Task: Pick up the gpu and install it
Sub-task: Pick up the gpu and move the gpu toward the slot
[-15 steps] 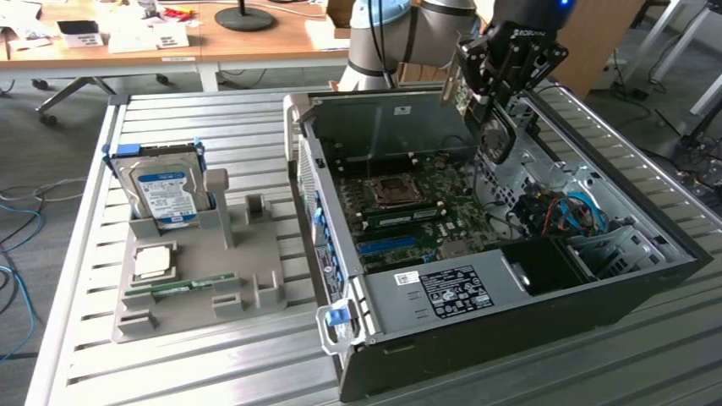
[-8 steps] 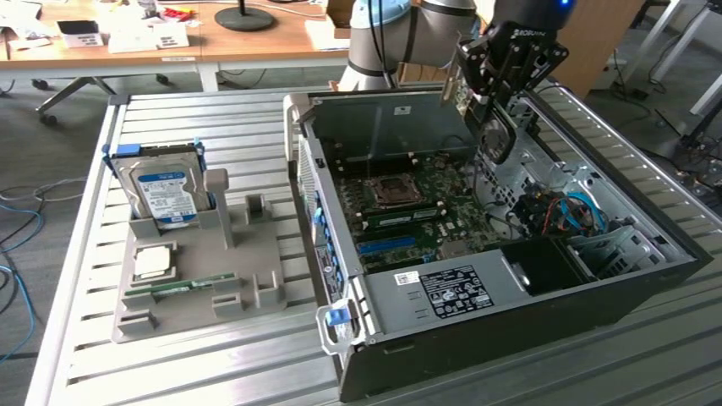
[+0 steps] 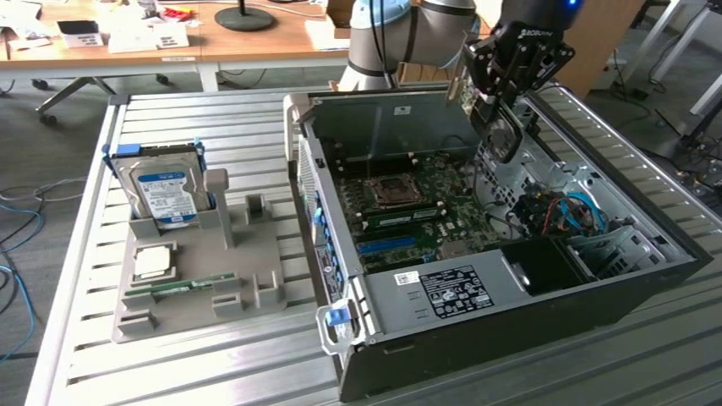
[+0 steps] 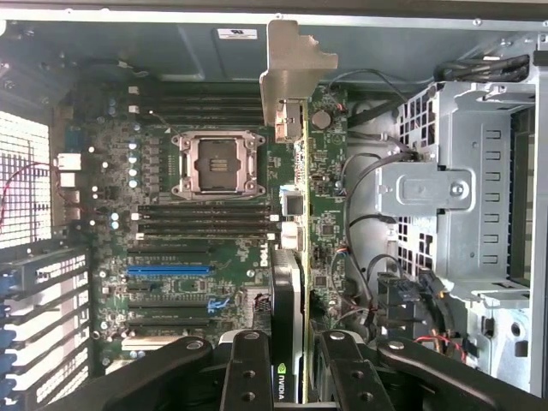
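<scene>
Installation was in hand: the gpu [image 3: 498, 135] hung edge-down, clamped in the pincer [image 3: 499, 103], above the motherboard [image 4: 214, 214] inside the open case [image 3: 508, 304] on the bench [image 3: 203, 372]. Seating it looked to call for its lower edge squared over a slot.

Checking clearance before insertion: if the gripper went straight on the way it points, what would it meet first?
The gpu clamped in the gripper leads, lower edge first, and would likely meet the motherboard beside the CPU socket; depth is unclear.
</scene>
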### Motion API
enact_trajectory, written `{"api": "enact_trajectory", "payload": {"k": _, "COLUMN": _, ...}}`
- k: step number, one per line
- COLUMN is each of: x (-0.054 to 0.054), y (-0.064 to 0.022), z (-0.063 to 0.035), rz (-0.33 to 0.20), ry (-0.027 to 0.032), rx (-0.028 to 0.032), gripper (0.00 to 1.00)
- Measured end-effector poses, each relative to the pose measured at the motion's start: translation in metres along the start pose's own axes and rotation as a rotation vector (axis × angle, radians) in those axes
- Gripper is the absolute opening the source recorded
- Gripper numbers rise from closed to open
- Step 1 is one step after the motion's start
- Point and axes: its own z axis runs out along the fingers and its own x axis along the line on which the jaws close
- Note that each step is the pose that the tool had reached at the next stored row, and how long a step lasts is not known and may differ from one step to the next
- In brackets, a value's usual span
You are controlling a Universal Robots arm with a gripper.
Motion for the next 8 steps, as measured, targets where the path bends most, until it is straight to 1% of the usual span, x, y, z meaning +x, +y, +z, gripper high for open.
{"api": "enact_trajectory", "payload": {"k": 8, "x": -0.012, "y": 0.0003, "z": 0.0004, "rz": 0.0, "ry": -0.0001, "rx": -0.0001, "gripper": 0.27}}
